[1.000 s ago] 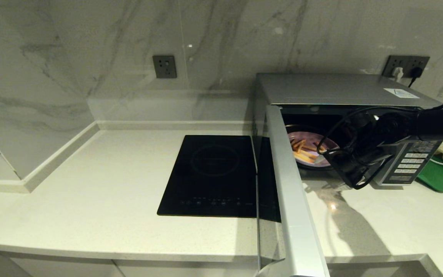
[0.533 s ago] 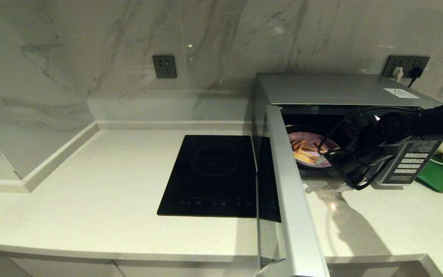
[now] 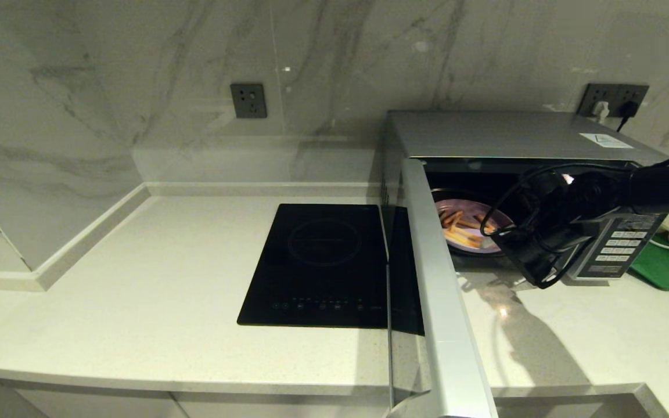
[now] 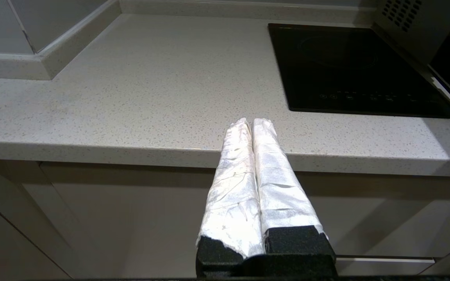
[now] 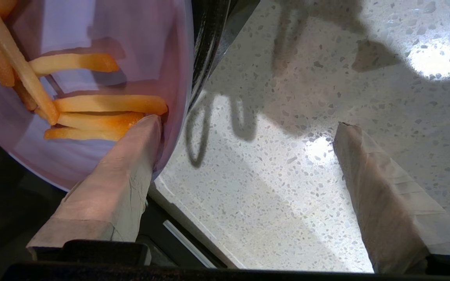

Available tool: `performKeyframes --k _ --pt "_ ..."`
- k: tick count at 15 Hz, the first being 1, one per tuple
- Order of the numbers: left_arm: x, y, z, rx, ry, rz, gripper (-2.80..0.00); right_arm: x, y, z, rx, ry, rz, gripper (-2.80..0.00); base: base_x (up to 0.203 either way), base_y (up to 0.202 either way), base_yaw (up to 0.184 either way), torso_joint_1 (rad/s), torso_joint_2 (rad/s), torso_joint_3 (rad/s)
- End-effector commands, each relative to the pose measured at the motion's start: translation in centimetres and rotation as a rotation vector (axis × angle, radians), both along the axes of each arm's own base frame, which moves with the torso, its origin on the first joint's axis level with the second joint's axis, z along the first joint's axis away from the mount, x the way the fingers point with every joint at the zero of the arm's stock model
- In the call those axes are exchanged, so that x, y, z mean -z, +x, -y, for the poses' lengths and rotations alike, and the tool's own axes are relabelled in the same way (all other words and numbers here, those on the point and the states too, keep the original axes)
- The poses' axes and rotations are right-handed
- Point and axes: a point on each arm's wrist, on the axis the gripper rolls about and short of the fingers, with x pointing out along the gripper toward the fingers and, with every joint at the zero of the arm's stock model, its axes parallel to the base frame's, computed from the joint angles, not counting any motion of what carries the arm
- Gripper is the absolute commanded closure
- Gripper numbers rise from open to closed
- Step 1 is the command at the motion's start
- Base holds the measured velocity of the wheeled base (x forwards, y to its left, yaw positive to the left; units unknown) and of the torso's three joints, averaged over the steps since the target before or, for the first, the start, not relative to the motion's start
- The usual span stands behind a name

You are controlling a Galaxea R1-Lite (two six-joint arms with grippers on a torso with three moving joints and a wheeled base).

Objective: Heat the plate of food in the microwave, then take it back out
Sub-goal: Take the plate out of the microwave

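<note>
The silver microwave [image 3: 503,136] stands at the right of the counter with its door [image 3: 439,278] swung wide open toward me. Inside lies the pale-lilac plate of food [image 3: 467,225], fries [image 5: 108,104] piled on it. My right gripper [image 5: 247,123] is open at the oven's mouth. One taped finger [image 5: 131,164] rests over the plate's near rim [image 5: 180,78] beside the fries, the other finger [image 5: 369,175] hangs over the speckled counter. In the head view the right gripper [image 3: 503,244] partly hides the plate. My left gripper [image 4: 251,121] is shut and empty, parked above the counter's front edge.
A flat black induction hob [image 3: 320,264] lies just left of the open door. The keypad panel [image 3: 619,244] is behind the right arm, with a green tray [image 3: 665,267] to its right. Wall sockets [image 3: 248,100] sit on the marble backsplash.
The right gripper has edged slightly on the level by the plate at the oven's opening. The plate, door and left arm have not moved.
</note>
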Motion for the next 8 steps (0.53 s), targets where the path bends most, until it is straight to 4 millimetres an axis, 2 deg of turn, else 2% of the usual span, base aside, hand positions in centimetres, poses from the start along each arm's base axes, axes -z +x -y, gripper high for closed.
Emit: performKeyframes --k 1,8 --pt "0.00 0.00 0.00 -0.001 -0.001 0.000 0.00 0.18 0.12 -0.09 0.001 0.004 -0.006 -2.80 0.000 0.000 0.000 0.000 0.00 0.000" --pt "0.00 0.00 0.00 -0.001 -0.001 0.000 0.00 0.37 0.23 -0.11 -0.003 0.002 -0.009 -2.80 0.000 0.000 0.000 0.000 0.00 0.000"
